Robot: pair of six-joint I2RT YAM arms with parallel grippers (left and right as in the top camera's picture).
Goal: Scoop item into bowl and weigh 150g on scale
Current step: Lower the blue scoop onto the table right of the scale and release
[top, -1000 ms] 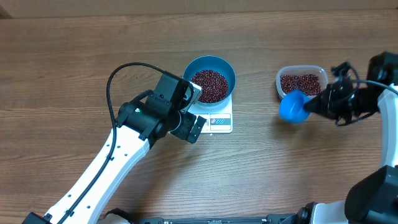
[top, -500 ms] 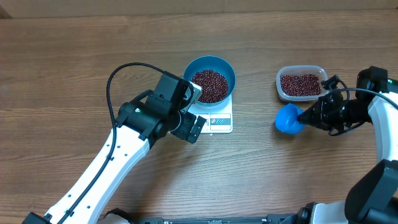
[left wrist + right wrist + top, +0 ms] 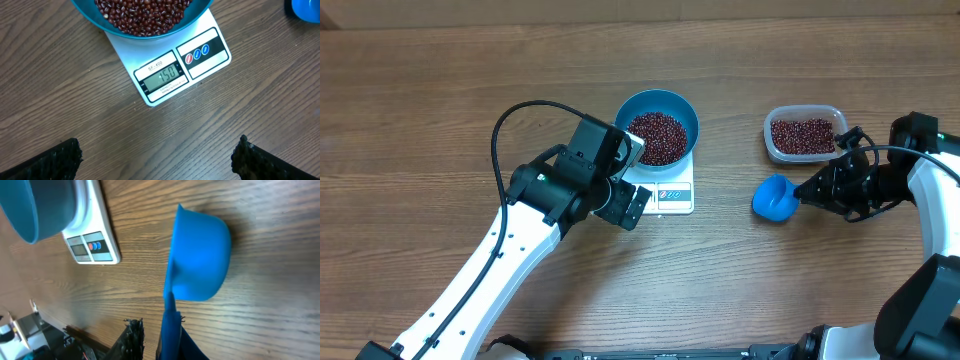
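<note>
Beans (image 3: 145, 12) sit heaped in the blue bowl (image 3: 660, 99), upper middle of the overhead frame, and the weighing looks done; now from the near edge outward. At the bottom of the left wrist view the left end effector (image 3: 159, 150) hangs spread wide with nothing in it, over bare desk (image 3: 440, 120); just beyond it the scale (image 3: 200, 55) shows 150 on its display, the bowl resting on top. Over at right centre, the blue scoop (image 3: 200, 255) lies on the desk, its handle running back between the fingers of the right end effector (image 3: 160, 342); a sliver of gap shows on one side, and whether any grip remains I cannot tell. Farthest back, upper right, the clear tub (image 3: 768, 132) holds spare beans. Parking the scoop seems to be the step; best done by letting go fully, then lifting straight up so the handle isn't dragged, keeping well apart from the scale so that reading holds.
</note>
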